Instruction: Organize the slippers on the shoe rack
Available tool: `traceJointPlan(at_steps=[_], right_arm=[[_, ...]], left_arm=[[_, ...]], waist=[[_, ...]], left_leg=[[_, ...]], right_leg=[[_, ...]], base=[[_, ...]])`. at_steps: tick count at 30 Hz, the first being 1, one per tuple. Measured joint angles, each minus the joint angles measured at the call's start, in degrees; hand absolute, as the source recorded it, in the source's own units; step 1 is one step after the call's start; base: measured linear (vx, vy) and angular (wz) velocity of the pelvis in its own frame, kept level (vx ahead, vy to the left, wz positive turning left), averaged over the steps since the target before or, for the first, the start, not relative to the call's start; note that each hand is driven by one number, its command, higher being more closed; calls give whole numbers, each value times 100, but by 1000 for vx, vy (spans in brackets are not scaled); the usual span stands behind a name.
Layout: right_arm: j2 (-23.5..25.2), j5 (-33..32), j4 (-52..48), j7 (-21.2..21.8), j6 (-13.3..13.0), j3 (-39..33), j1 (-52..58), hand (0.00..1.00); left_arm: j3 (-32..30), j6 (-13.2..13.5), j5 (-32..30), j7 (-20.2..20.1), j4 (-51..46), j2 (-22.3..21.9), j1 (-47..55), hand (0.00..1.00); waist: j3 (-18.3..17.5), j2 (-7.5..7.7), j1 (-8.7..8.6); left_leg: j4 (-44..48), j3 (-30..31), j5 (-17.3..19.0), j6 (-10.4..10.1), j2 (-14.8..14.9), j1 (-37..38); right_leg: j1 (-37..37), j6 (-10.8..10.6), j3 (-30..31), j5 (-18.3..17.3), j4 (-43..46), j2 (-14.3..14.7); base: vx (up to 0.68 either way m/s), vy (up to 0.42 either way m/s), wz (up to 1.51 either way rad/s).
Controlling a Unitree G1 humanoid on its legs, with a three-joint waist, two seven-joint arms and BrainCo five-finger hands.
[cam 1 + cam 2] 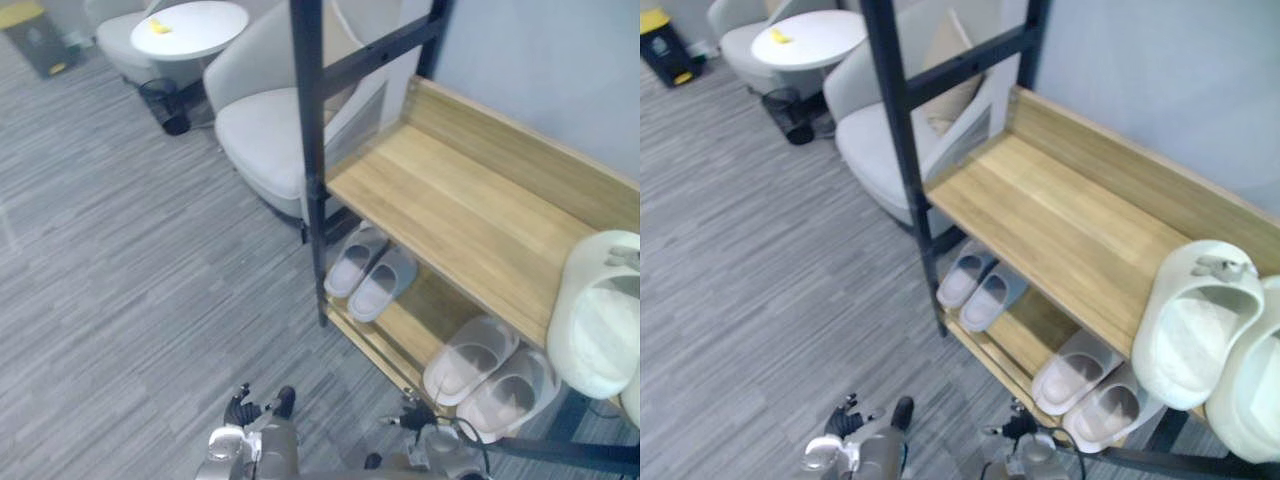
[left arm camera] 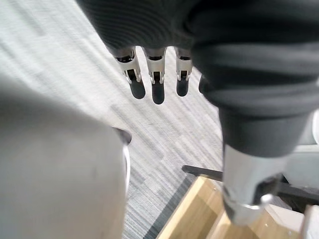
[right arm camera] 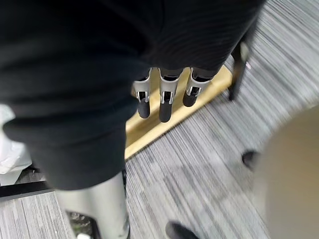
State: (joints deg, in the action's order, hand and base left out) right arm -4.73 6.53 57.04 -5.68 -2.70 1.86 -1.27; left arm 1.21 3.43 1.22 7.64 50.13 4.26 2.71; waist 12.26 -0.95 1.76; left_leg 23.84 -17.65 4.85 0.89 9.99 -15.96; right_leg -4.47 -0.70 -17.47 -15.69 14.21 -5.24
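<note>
Grey striped floor (image 1: 120, 260) runs up to a pale wall (image 1: 1160, 70), and against that wall stands the rack (image 1: 460, 200), a black frame with 2 wooden shelves. Most of the top shelf is bare wood. At its right end 2 white slippers (image 1: 1195, 325) sit side by side and touching, tilted so their openings face the head camera, and they overlap the shelf's front edge. On the lower shelf a lilac pair (image 1: 383, 285) lies at the left end, the 2 slippers close together with toes toward the wall. A pink pair (image 1: 470, 358) lies further right on the same shelf, also side by side, well apart from the lilac pair and below the white slippers. Beside the rack's left post is a white chair (image 1: 260, 130). Beyond it stands a round white table (image 1: 200, 30) with a small yellow thing (image 1: 160, 27) on top, and a black bin (image 1: 165, 100) is on the floor next to it. A yellow-lidded bin (image 1: 35, 35) stands in the far left corner. The left hand (image 2: 157, 89) hangs over the floor, its fingers straight, slightly apart and holding nothing. The right hand (image 3: 167, 99) hangs the same way, fingers straight and empty, with the rack's wooden edge showing just past their dark tips. Neither hand touches a slipper
</note>
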Motion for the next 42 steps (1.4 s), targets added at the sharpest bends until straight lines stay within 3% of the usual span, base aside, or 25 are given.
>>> traceJointPlan(at_steps=[1,3,4,5,6,7,8,9,11,14,16,19,21,23,26,27,29,31,32,33,35,37,39,41,42], right_arm=[[2,0,-57,4,-8,-41,142,0],[-37,-1,-221,3,-3,-162,174,0],[-46,-2,-226,0,-4,-180,178,0],[-27,-3,-197,5,9,-187,182,0],[35,-26,-143,7,27,-164,218,0],[43,-28,-151,7,31,-165,208,0],[51,-39,-215,2,46,-208,142,0],[102,-37,-209,23,51,-228,127,0],[123,-38,-202,27,47,-234,103,0],[245,-34,-212,84,47,-158,43,0],[231,-33,-219,90,45,-161,10,0],[228,-32,-213,93,38,-153,-1,0],[206,-33,-204,91,36,-153,-61,0],[196,-31,-210,90,20,-154,-88,0],[180,-29,-226,91,42,-149,-53,0],[95,-37,-268,110,35,-160,-56,0],[51,-24,-251,111,44,-132,-144,0],[9,-25,-344,114,60,-95,-138,0],[29,-35,-379,107,106,-47,-87,0],[99,-43,-426,94,105,-34,4,0],[160,-67,-444,70,101,16,78,0],[142,-220,-443,50,91,49,59,0],[154,-220,-434,43,98,44,-34,0],[117,-215,-370,34,92,36,43,0],[221,-214,-161,2,106,46,75,0]], left_arm=[[3,0,-1,3,18,-24,3,0],[34,4,-12,1,64,-94,19,0],[58,4,-18,-1,78,-96,1,0],[124,13,-114,-4,143,-78,-94,0],[31,-1,-171,0,172,-74,-126,0],[10,-5,-175,0,199,-71,-111,0],[-34,-36,-196,0,448,-101,-129,0],[-55,-40,-194,2,454,-60,-112,0],[-70,-42,-197,-1,457,-47,-102,0],[-47,-51,-180,-1,493,-31,-73,0],[-11,-57,-179,-2,510,-16,-19,0],[-12,-47,-162,0,513,-19,2,0],[-11,-46,-161,0,532,-49,-83,0],[-13,-44,-162,-1,589,-29,-125,0],[-25,-41,-163,-1,614,-8,-136,0],[-96,-35,-166,0,630,-85,-100,0],[-226,-27,-165,-5,626,-189,-89,0],[-504,-41,-164,-4,597,-307,-165,0],[-725,-44,-162,3,499,-338,-180,0],[-818,-37,-161,5,425,-287,-228,0],[-813,-8,-160,1,310,-226,-256,0],[-806,10,-148,0,181,-215,-354,0],[-811,19,-145,2,109,-118,-452,0],[-814,13,-110,9,122,-105,-404,0],[-829,7,-40,64,164,17,-403,0]], waist=[[-25,-59,-37],[-73,-266,-35],[-78,-250,-50],[-80,-89,-114],[-109,-19,-100],[-119,-83,-76],[-55,-214,-115],[-114,-69,-112],[-152,-63,-111],[-126,-3,-143],[-122,-6,-172],[-157,21,-218],[-124,14,-228],[-43,103,-279],[-5,206,-295],[-12,147,-400],[-55,-95,-381],[37,-221,-377],[122,-253,-274],[192,-165,-206],[274,52,-185],[277,135,-122],[341,232,-60],[316,168,-26],[270,332,81]], left_leg=[[608,-911,387,314,298,16],[716,-1696,682,503,416,56],[572,-1635,704,434,273,68],[125,-1516,595,354,-171,74],[536,-2024,1041,525,74,174],[667,-2044,1114,535,187,224],[695,-1901,1245,282,159,331],[358,-1831,1145,344,-201,421],[236,-1663,1159,374,-392,430],[-236,-1288,1217,362,-702,813],[-527,-1049,1159,366,-833,1152],[-830,-593,1104,348,-975,1472],[-1050,-157,1086,321,-987,1598],[-1605,373,953,219,-1124,2072],[-1657,835,1137,65,-1262,2411],[-1397,1260,1420,-103,-1154,2467],[-515,1312,1486,-228,-868,1987],[1215,943,1274,-572,-482,1241],[2664,437,1109,-674,116,762],[3298,147,1220,-480,459,571],[3401,-21,1298,-391,582,283],[2675,-68,1356,-403,592,-313],[1377,126,1125,-443,294,-782],[-602,460,221,-536,52,-812],[-548,489,-654,-310,-164,-764]], right_leg=[[-78,0,-350,-2,55,-18],[-144,-101,-770,-99,193,54],[-131,-143,-787,-189,202,22],[-113,-177,-904,-399,98,-196],[-177,-279,-1259,-227,-82,-380],[-211,-321,-1292,-230,-66,-358],[-386,-477,-1344,-252,-62,-302],[-403,-507,-1263,-143,-183,-404],[-339,-629,-1226,-36,141,-550],[702,-505,-714,24,2679,-1056],[968,-535,-533,-30,3042,-983],[1473,-512,-561,-57,2461,-827],[1883,-478,-271,104,1507,-459],[2048,-551,356,980,-93,-95],[2138,-255,898,1381,-148,-2],[2175,-49,923,1574,283,75],[2102,54,536,1236,360,106],[1720,131,235,1085,141,155],[1148,241,150,997,-165,329],[572,276,28,908,-456,366],[17,237,-113,793,-755,297],[-317,235,-260,774,-972,221],[-586,-7,-305,615,-1079,-32],[-985,-255,-388,441,-1212,-78],[-1267,-441,-380,286,-1269,-260]], base=[[-75,37,88],[-62,73,103],[-83,109,133],[-67,168,141],[-53,150,123],[74,204,97],[85,216,71],[107,258,88],[78,172,54],[126,176,51],[153,93,62],[253,52,100],[266,-2,95],[461,-47,118],[433,-134,116],[545,-225,129],[708,-259,116],[636,-225,83],[581,-165,42],[559,-161,39],[444,-127,46],[481,-40,25],[396,123,8],[601,280,7],[518,269,14]])
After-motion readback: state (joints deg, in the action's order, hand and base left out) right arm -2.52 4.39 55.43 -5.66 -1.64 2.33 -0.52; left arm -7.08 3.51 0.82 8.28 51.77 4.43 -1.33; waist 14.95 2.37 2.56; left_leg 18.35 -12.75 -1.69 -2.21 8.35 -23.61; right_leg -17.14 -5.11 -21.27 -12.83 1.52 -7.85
